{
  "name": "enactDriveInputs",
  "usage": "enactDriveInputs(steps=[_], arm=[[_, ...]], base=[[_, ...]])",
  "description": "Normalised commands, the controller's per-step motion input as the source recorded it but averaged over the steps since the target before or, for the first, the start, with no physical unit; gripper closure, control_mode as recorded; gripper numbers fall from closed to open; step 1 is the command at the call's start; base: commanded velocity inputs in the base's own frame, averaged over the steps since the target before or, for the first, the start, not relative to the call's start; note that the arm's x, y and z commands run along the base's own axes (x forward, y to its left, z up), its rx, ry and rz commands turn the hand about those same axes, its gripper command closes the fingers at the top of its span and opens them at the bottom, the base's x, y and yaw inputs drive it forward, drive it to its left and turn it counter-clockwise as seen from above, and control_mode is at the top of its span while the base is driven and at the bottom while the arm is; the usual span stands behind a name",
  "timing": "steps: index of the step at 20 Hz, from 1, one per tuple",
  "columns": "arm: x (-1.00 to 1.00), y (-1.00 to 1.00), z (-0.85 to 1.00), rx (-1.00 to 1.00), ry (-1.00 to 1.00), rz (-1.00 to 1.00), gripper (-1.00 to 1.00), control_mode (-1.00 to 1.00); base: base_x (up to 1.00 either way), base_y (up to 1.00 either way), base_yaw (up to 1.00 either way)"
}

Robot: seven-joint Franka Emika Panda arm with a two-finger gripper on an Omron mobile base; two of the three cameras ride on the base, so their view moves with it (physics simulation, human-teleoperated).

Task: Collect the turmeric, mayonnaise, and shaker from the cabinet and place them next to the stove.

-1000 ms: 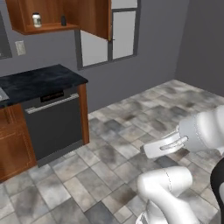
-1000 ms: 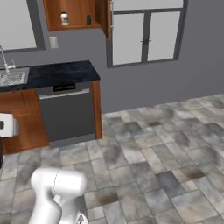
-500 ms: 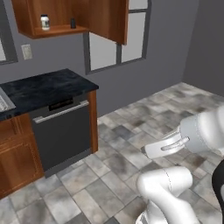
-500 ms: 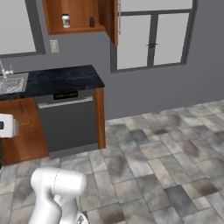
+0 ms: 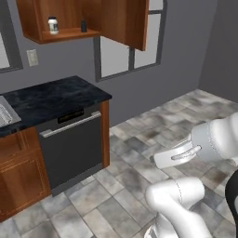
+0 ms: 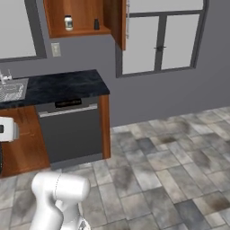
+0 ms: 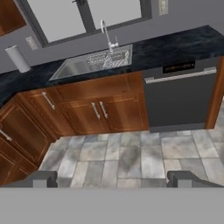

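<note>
The reddish-brown wall cabinet [image 5: 69,18] [image 6: 85,15] hangs open above the counter, its door swung out to the right. On its shelf stands the mayonnaise [image 5: 53,25] [image 6: 68,22], a squat white jar. A small dark container, apparently the shaker [image 5: 83,25] [image 6: 96,24], sits a little to its right. The turmeric and the stove are out of view. My gripper [image 7: 114,181] is open with nothing between its fingertips [image 7: 41,179]. It is far from the cabinet and looks down at the floor tiles in front of the base cabinets.
A dark stone counter [image 5: 51,97] [image 6: 63,85] runs above a black dishwasher [image 5: 72,144] [image 6: 72,130] [image 7: 179,98]. A steel sink [image 7: 94,61] [image 6: 11,90] with a faucet lies to the left, and a paper towel roll [image 7: 17,59] beyond it. Wooden base cabinets [image 7: 96,111] and a grey tiled floor [image 6: 170,161] lie below.
The whole scene has shifted in both base views as the base drives: the cabinet, counter and dishwasher now look nearer. The gripper stays open.
</note>
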Motion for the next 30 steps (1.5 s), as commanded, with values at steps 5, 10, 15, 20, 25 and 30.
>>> enactDriveInputs(steps=[5, 10, 15, 20, 25, 30], arm=[[0.0, 0.0, 0.0, 0.0, 0.0, 0.0, -1.0, 1.0], [0.0, 0.0, 0.0, 0.0, 0.0, 0.0, -1.0, 1.0], [0.0, 0.0, 0.0, 0.0, 0.0, 0.0, -1.0, 1.0], [0.0, 0.0, 0.0, 0.0, 0.0, 0.0, -1.0, 1.0], [0.0, 0.0, 0.0, 0.0, 0.0, 0.0, -1.0, 1.0], [0.0, 0.0, 0.0, 0.0, 0.0, 0.0, -1.0, 1.0]], base=[[0.31, 0.16, -0.05], [0.39, 0.29, -0.07], [0.5, 0.51, -0.03], [0.62, 0.43, 0.0], [0.66, 0.07, 0.03], [0.65, 0.0, 0.08]])
